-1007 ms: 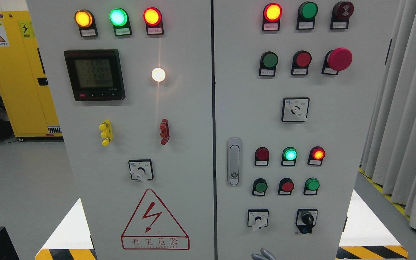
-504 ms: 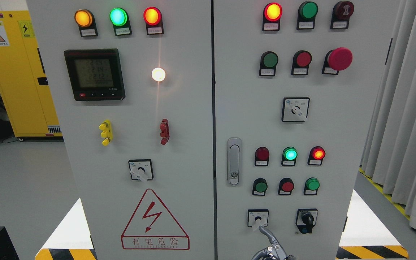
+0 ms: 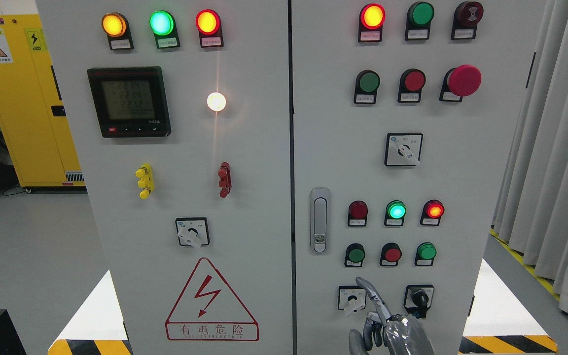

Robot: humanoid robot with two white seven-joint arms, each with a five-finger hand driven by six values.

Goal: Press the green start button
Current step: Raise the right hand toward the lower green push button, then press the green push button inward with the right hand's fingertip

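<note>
A grey control cabinet [image 3: 461,197] fills the head view. On its right door, the low button row holds a green button [image 3: 356,255], a red button [image 3: 392,254] and a second, raised green button [image 3: 426,251]. Higher up sits another green button [image 3: 368,82]. My right hand [image 3: 387,323] comes up from the bottom edge, index finger [image 3: 369,291] stretched out and the other fingers curled, holding nothing. The fingertip points up-left, a little below the low green button and apart from it, beside a white selector switch [image 3: 352,299].
A black key switch [image 3: 418,299] sits just right of the hand. Lit lamps [image 3: 396,211] stand above the button row, and a door latch [image 3: 319,220] is to the left. A red mushroom stop button [image 3: 464,80] is at upper right. Curtains [image 3: 555,172] hang on the right.
My right hand has risen from the bottom edge into view, and its outstretched index finger has climbed toward the lower button row. The panel lights are unchanged.
</note>
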